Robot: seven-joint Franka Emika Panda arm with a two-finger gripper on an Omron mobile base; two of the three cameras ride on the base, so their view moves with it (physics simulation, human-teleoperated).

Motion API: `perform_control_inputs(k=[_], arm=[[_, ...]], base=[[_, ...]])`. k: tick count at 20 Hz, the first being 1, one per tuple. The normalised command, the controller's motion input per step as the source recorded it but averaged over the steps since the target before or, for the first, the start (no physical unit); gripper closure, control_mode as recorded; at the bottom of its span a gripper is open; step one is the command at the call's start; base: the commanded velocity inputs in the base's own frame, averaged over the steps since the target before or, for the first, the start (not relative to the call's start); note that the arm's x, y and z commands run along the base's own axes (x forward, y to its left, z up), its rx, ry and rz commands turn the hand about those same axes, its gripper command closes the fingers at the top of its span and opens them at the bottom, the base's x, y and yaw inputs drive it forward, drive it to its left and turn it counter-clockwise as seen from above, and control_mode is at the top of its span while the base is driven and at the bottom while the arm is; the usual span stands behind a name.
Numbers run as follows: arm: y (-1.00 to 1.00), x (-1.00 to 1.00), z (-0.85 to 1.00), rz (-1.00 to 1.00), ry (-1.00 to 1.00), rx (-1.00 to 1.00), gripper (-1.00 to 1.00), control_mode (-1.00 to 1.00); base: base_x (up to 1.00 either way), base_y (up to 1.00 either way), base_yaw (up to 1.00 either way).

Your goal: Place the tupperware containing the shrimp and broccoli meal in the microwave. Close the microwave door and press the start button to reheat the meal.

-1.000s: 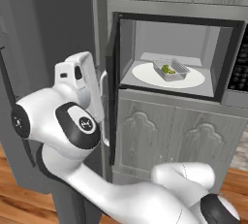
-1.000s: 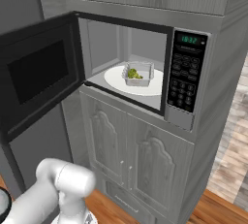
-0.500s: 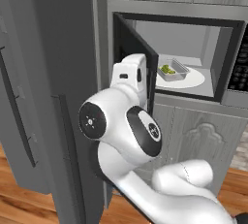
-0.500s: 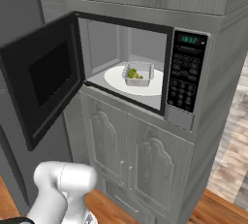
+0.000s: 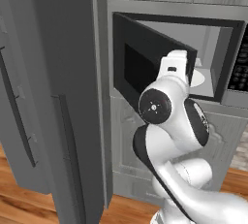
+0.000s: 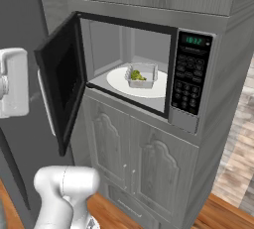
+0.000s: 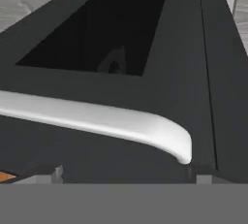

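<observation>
The microwave (image 6: 149, 25) stands open, its keypad strip (image 6: 190, 80) on the right. Inside, the tupperware (image 6: 143, 75) sits on the white turntable plate (image 6: 119, 83) with green broccoli (image 6: 136, 76) in it; the shrimp is too small to make out. The microwave door (image 6: 62, 82) hangs about half swung in. My gripper (image 7: 126, 173) is open, right up against the door's outer face, just below its white bar handle (image 7: 101, 120) and black window (image 7: 97, 29). In the left base view my white hand (image 5: 175, 67) rests at the door's (image 5: 145, 68) free edge.
The tall grey fridge (image 5: 53, 97) fills the left side, close beside the swinging door. Grey cabinet doors (image 6: 144, 173) sit below the microwave, above a wooden floor (image 6: 223, 213). The half-shut door (image 5: 174, 121) blocks much of the microwave opening in the left base view.
The microwave door has swung from fully open to about half shut. My arm and hand have moved right along with it, staying against its outer face.
</observation>
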Motion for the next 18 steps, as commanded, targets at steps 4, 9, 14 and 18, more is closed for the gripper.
perform_control_inputs(k=[4,9,14,18], arm=[[-0.41,0.49,0.04,-0.07,0.12,0.00,-1.00,-1.00],[-0.30,0.59,0.00,-0.10,0.14,-0.01,-1.00,-1.00],[-0.29,0.59,0.00,-0.12,0.11,-0.06,-1.00,-1.00],[-0.30,0.64,-0.06,-0.12,0.05,-0.08,-1.00,-1.00]], base=[[0.00,0.00,0.00],[0.00,0.00,0.00],[0.00,0.00,0.00],[0.00,0.00,0.00]])
